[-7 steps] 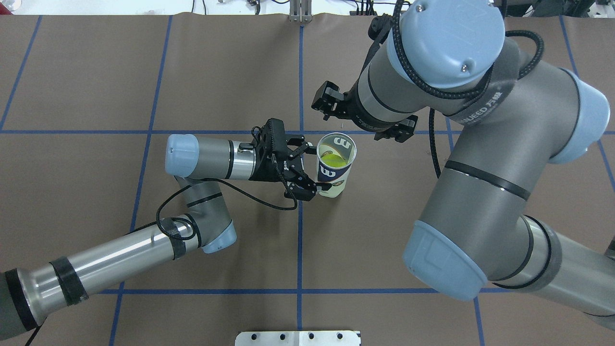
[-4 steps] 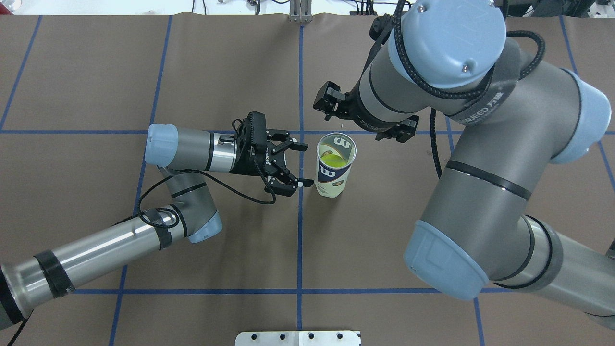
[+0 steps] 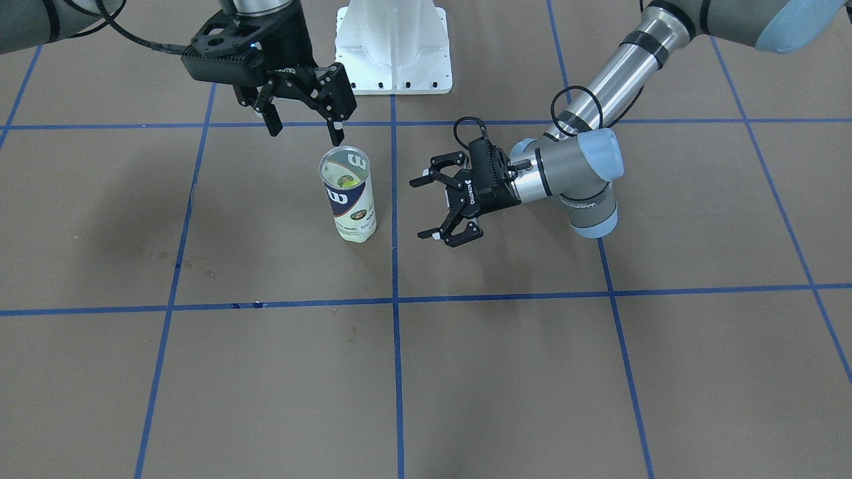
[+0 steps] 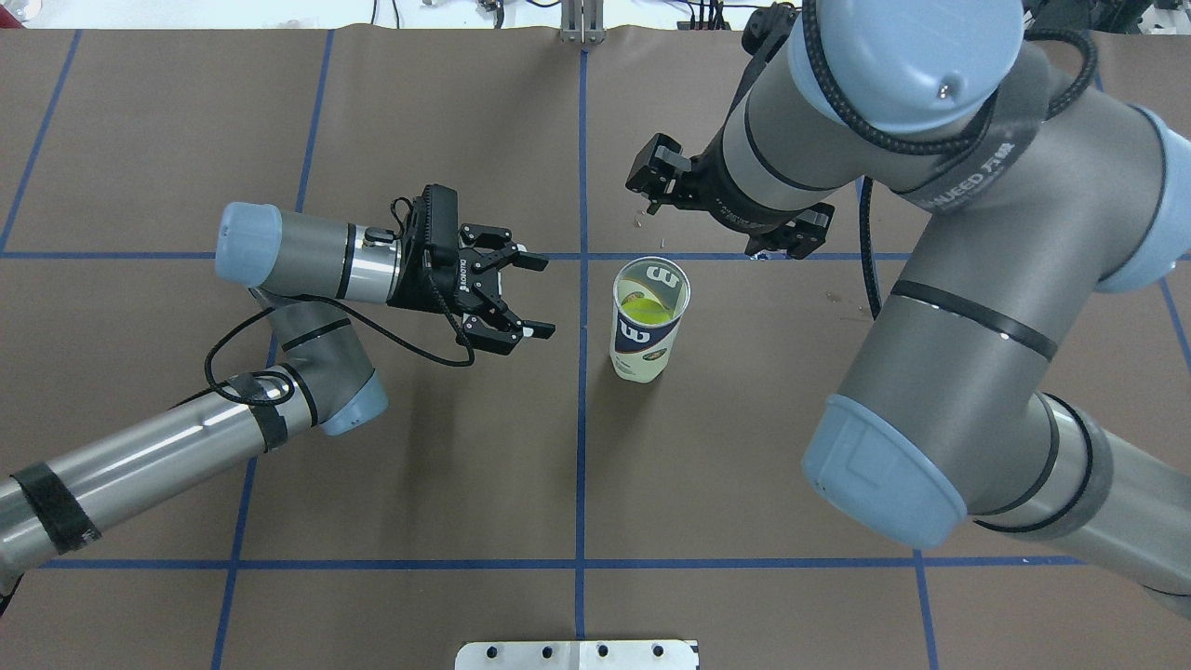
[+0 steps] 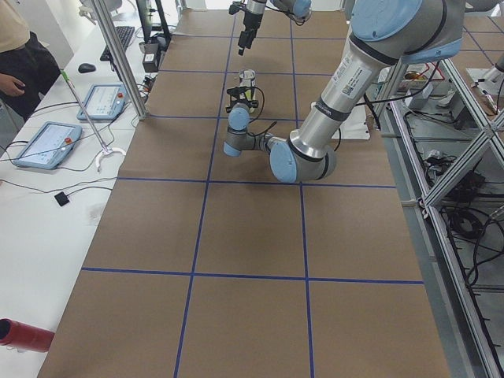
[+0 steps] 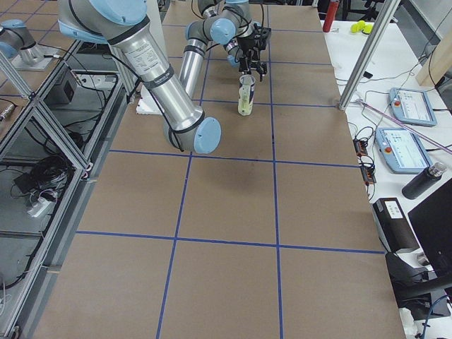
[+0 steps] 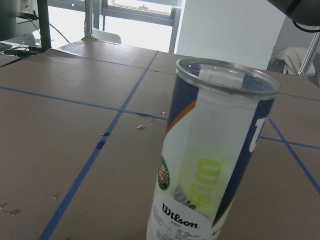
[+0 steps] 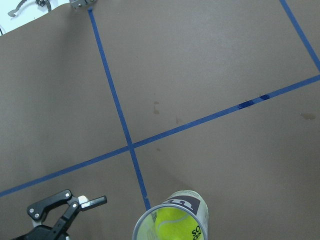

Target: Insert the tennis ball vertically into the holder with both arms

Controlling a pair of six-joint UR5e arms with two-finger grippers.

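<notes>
Overhead exterior view: holder (image 4: 642, 342) stands upright on the brown table (image 4: 419, 465), mouth open upward, just right of the centre blue line.
Contents: one yellow-green tennis ball (image 4: 645, 308), inside the can and well below the rim.
Left gripper (image 4: 547, 298): jaws spread, empty, level with the can's side and pointing at it, near but not touching.
Right gripper (image 3: 306, 135): fingers apart, nothing held, raised above the can and clear of its rim.
Progress (judged): ball looks seated, so the insertion appears done.
Holder, handling (judged): light, thin-walled clear plastic with a smooth, somewhat slippery label. It is tall and narrow, so easily tipped by a side knock, and the wall likely flexes under a hard squeeze.
Holder, hold point (judged): mid-body across the label, from the side, with moderate force. Avoid the open rim.
Ball, handling (judged): light, springy, felt-covered, grips well.
</notes>
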